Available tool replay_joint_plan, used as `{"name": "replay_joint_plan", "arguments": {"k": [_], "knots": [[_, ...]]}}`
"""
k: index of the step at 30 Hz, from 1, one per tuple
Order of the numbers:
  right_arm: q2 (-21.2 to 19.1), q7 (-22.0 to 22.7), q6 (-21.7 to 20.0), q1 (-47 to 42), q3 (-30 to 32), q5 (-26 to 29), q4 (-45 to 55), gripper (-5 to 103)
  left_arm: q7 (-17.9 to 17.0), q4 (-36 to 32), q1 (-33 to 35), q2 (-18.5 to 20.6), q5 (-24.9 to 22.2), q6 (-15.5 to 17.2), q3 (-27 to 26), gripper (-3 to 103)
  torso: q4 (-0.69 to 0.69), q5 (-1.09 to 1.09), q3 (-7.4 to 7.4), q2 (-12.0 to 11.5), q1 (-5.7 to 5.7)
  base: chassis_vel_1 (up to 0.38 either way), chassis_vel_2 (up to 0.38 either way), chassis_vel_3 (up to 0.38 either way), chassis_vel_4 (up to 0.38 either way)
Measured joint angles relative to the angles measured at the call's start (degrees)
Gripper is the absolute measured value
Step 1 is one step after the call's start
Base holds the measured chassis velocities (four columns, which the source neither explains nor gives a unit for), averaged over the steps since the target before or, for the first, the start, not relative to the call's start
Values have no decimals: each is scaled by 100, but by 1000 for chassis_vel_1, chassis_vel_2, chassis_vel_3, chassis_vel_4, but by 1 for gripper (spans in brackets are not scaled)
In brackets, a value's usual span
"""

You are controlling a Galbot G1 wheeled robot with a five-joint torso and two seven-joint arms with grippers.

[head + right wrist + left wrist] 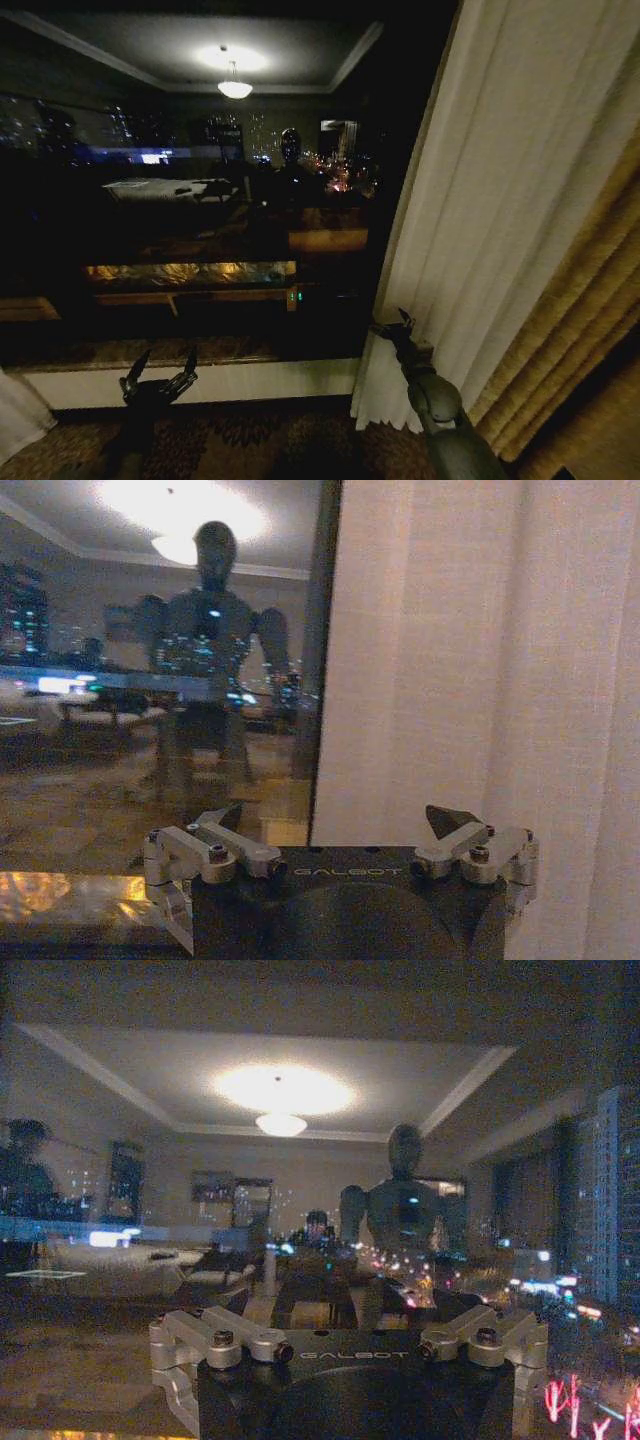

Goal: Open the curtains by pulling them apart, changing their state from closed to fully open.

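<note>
Curtains hang bunched at the right of the dark window, which is largely uncovered. Right gripper, jaws apart, sits at the fabric's inner edge; left gripper, jaws apart, hovers near the sill. Opening appears nearly complete; next, close on the edge and draw it farther right.

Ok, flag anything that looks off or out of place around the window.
Nothing looks damaged or askew. The sheer curtain hangs gathered at the right beside the golden drape, its inner edge near the right gripper. The left gripper, jaws open, sits low before the bare window.
</note>
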Motion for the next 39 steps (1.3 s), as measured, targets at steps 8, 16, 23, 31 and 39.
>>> {"name": "replay_joint_plan", "arguments": {"k": [8,16,23,31,39], "knots": [[146,264,15,587,-41,-1,-654,100,0,-17,76,-30,16,-1,-24,100,0,0,2,-3,4,0,0,0,0],[261,709,212,900,-23,-143,-1031,89,-1,-36,60,-27,23,17,-39,100,0,0,2,-2,3,0,0,0,0],[222,719,261,1006,-36,-165,-1098,67,-2,-60,19,-30,30,58,-24,100,0,0,1,-2,3,0,0,0,0],[172,691,289,1093,-104,-158,-1148,39,-5,-62,12,-55,32,75,-24,100,0,0,1,-2,3,0,0,0,0],[124,673,374,1147,-172,-155,-1206,7,-7,-54,15,-62,37,74,-32,100,0,0,1,-2,3,0,0,0,0]]}}
